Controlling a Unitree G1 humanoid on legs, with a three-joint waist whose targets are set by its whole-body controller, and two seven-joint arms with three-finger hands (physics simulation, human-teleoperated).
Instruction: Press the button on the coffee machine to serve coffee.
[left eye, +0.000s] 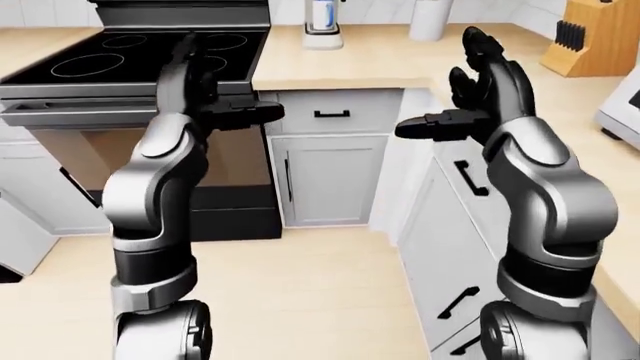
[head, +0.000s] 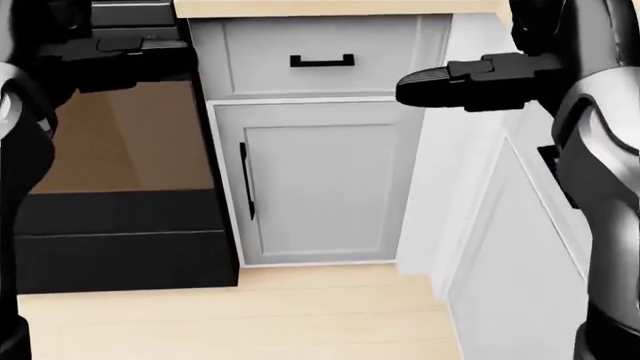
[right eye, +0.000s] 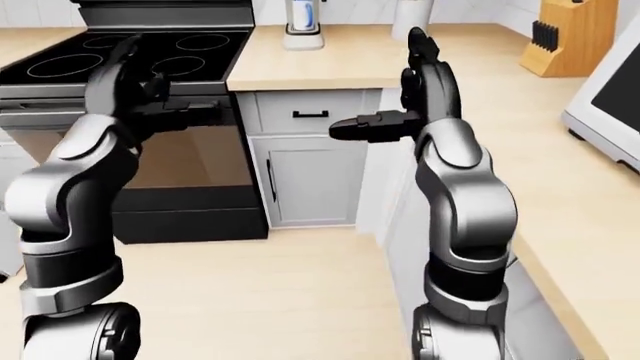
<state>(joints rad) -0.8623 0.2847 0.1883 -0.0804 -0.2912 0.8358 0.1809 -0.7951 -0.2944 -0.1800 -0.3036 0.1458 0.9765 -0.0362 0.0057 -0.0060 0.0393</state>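
Coffee machine partly visible at top centre, on the counter straight ahead — a white appliance (right eye: 610, 97) with a dark panel sits cut off at the right of the right-eye view, too cropped to identify. Nearest the raised hands: a pale wood counter (left eye: 350, 64) running across the top and down the right side, a knife block (left eye: 595, 37) at upper right, the white-and-blue coffee machine and a white cylinder (left eye: 430, 16) at top centre. Right hand (left eye: 478, 82) held up at upper centre-right, fingers extended upward and thumb jutting left, gripping nothing. Left hand (left eye: 200, 79) mirrored at upper left over the black stove (left eye: 120, 60), fingers likewise spread and empty. Below, a grey drawer (head: 320, 56) and cabinet door (head: 320, 180) with black handles, light wood floor (head: 300, 315) at the bottom. Probably still in the approach phase — best handled by facing the counter straight ahead, where the machine stands, squaring up before reaching, then leading with a single fingertip and keeping the other arm clear of the counter edge.
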